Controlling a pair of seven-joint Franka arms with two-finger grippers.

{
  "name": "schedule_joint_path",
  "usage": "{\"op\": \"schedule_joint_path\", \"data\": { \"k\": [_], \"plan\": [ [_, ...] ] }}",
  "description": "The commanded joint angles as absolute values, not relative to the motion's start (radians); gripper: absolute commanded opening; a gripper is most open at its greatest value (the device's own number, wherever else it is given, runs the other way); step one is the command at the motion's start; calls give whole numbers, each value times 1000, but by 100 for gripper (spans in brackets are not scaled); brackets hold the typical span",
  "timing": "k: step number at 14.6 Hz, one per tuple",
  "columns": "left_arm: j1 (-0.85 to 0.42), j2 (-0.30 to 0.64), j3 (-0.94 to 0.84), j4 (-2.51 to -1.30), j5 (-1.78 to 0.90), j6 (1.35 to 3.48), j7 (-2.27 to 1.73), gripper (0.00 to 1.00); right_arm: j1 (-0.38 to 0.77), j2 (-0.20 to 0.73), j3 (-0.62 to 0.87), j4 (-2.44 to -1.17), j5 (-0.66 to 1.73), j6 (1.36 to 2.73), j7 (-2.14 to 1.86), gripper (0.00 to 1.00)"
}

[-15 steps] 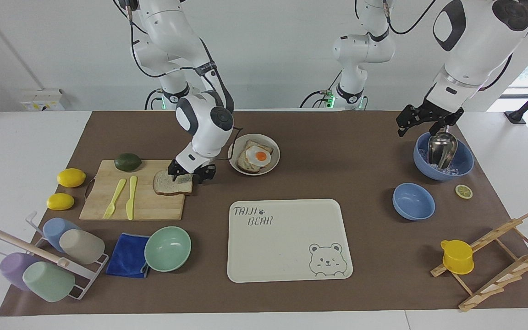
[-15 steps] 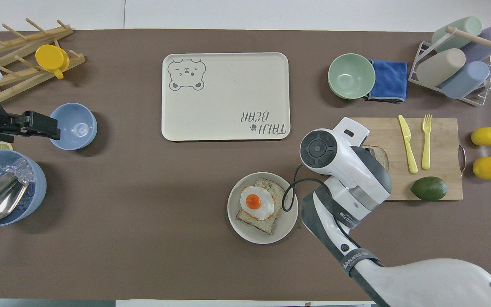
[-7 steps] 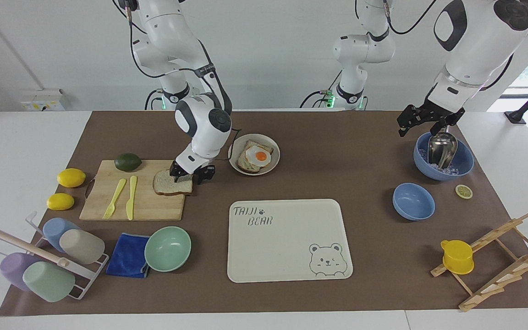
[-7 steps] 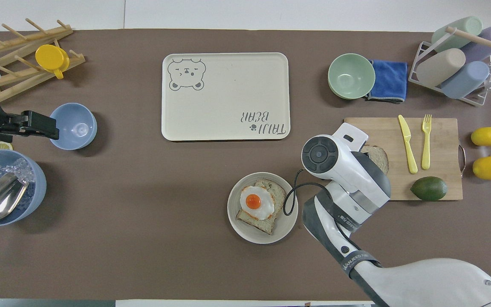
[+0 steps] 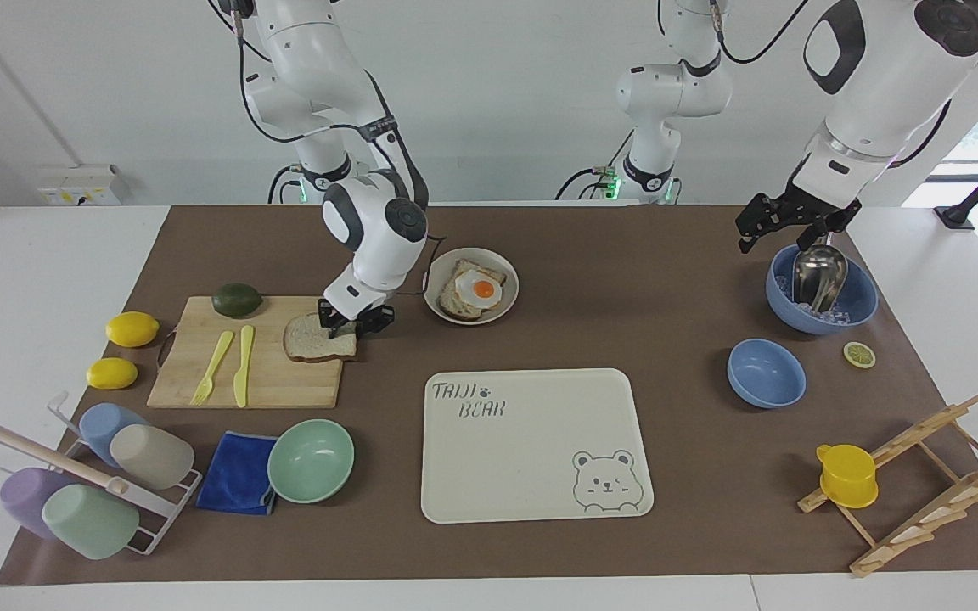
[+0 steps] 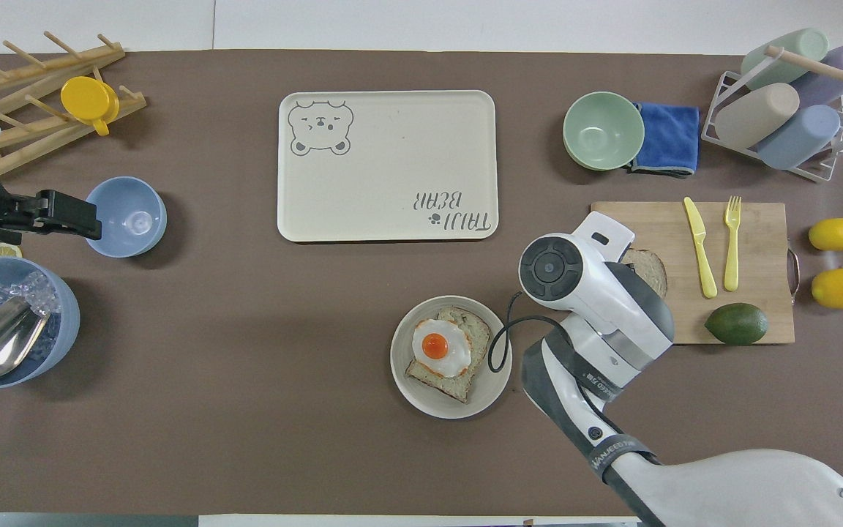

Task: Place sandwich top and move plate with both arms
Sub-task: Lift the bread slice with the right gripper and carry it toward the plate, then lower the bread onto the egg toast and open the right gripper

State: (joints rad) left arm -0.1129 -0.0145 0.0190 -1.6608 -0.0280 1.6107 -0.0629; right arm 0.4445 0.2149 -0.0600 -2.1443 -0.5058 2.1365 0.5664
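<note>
You can see the right gripper (image 5: 351,327) has tightened over the last second: a second ago its jaws stood wide, straddling the corner of the sandwich top (image 5: 316,339), and now they are drawn in on that corner, at the edge of the slice that lies toward the plate (image 5: 471,285). The slice has not shifted; it lies flat on the cutting board (image 5: 251,351), at the board's corner nearest the plate. From the pictures you cannot tell whether the jaws have fully pinched the bread or are only partway closed around it, so treat the grip as unconfirmed. In the overhead view the right arm's wrist covers most of the slice and only its crust end shows (image 6: 653,268).

What this means for you: the pick-up looks to be starting, and nothing of the placing is done yet. The plate sits on the bench just beside the board, toward the left arm's end, holding the bread slice with the fried egg (image 5: 480,290), uncovered. Judge the next step as a lift off the board and a short carry over to the plate; a hold on one corner may let the slice droop or slip.

Your left gripper (image 5: 784,222) waits with its jaws released, hanging high over the small, empty blue bowl, well apart from the plate.
</note>
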Motion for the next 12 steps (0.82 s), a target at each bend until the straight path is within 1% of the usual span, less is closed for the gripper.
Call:
{"op": "schedule_joint_path", "data": {
  "k": [1,4,6,8,9,10,12],
  "plan": [
    [-104,-31,15,-1677,-32,1623,-52,100,443,213,-52,-2155,-520,2125,581,0],
    [-104,-32,15,-1678,-32,1623,-52,100,501,218,-51,-2053,-503,1978,556,0],
    [-104,-32,15,-1680,-34,1624,-57,100,523,209,-35,-1981,-410,1886,494,0],
    [-104,-32,15,-1680,-34,1623,-57,100,540,221,1,-1857,-327,1740,489,0],
    [-104,-34,15,-1680,-32,1623,-57,100,566,222,18,-1798,-305,1677,492,0],
    [-104,-32,15,-1680,-34,1623,-55,100,604,224,21,-1766,-292,1649,500,0],
    [-104,-32,15,-1680,-32,1623,-55,100,684,225,21,-1756,-272,1652,566,0]
  ]
}}
